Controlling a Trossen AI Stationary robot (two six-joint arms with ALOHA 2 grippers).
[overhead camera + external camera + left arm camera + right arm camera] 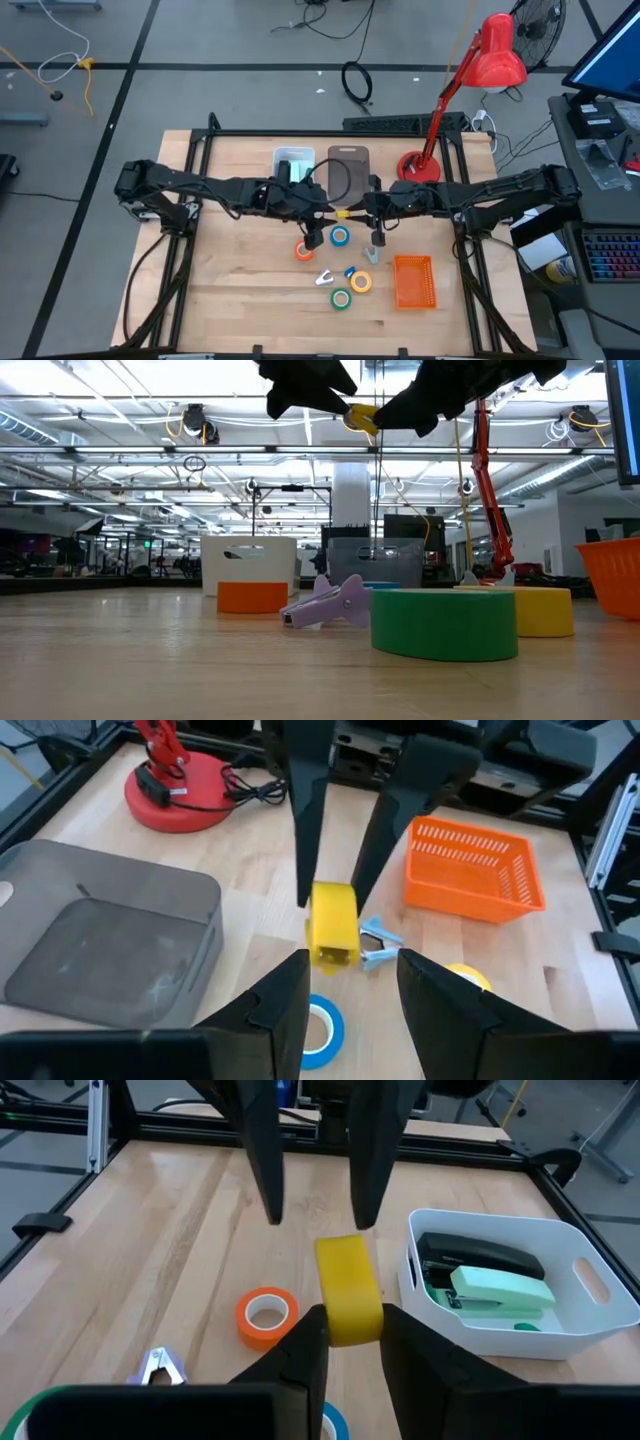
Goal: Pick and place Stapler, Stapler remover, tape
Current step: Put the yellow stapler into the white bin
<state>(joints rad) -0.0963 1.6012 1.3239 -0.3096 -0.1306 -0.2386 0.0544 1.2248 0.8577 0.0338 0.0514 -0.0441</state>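
A small yellow stapler (349, 1285) hangs high over the table's middle, with my right gripper (350, 1328) shut on it. My left gripper (352, 965) faces it from the table's left, open. Its fingers stand on either side of the stapler's other end (334, 952), and I cannot tell whether one of them touches it. On the table below lie orange tape (303, 250), blue tape (340, 237), yellow tape (361, 283) and green tape (342, 298). A pale purple stapler remover (330, 605) and a blue one (350, 271) lie flat among them. A black and a green stapler (490, 1280) lie in the white bin (590, 1270). My right gripper pinches the yellow stapler's two long sides (330, 1315) between its two fingers, at the end nearest that arm. The fingers come roughly level from the table's right and lie along the stapler. The stapler is lifted clear, about level, and points toward my left gripper.
A grey bin (348, 165) stands beside the white one at the far middle. A red desk lamp (420, 165) stands at the far right. An orange basket (413, 280) sits near the right front. Bare wood lies at the table's left and near edge.
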